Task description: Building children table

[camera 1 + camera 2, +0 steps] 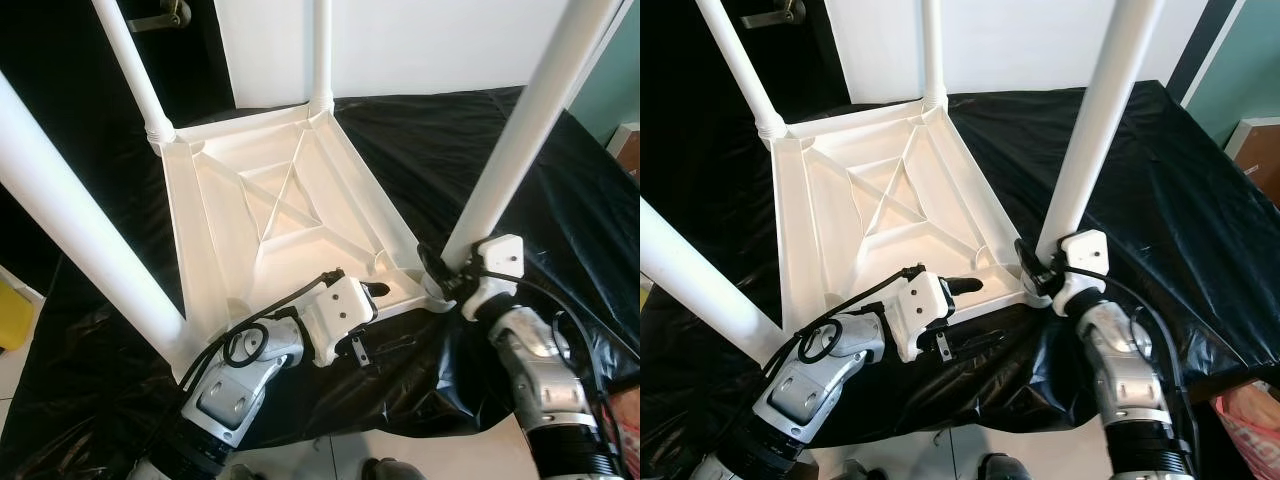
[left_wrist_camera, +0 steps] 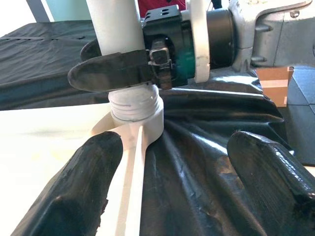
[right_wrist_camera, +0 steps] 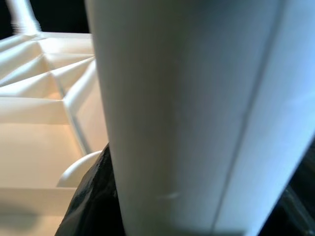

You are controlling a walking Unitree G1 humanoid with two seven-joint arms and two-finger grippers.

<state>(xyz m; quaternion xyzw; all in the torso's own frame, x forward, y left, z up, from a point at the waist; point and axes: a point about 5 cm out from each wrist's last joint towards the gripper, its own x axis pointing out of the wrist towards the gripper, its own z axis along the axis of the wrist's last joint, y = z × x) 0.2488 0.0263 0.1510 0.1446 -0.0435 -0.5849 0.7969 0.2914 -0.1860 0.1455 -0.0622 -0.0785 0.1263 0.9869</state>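
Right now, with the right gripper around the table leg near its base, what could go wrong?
1. The right gripper grips the near-right leg just above its socket. If that leg is not fully screwed in, a sideways pull may tilt it.
2. The left gripper is open over the upturned tabletop edge and does not hold it, so the tabletop may slide on the black sheet.

- Right gripper [image 1: 1032, 268] was clamped on the near-right leg [image 1: 1095, 125], no slack around its fingers.
- Left gripper [image 2: 167, 187] gaped, black sheet [image 2: 206, 162] between fingers, leg's socket [image 2: 135, 110] just ahead.
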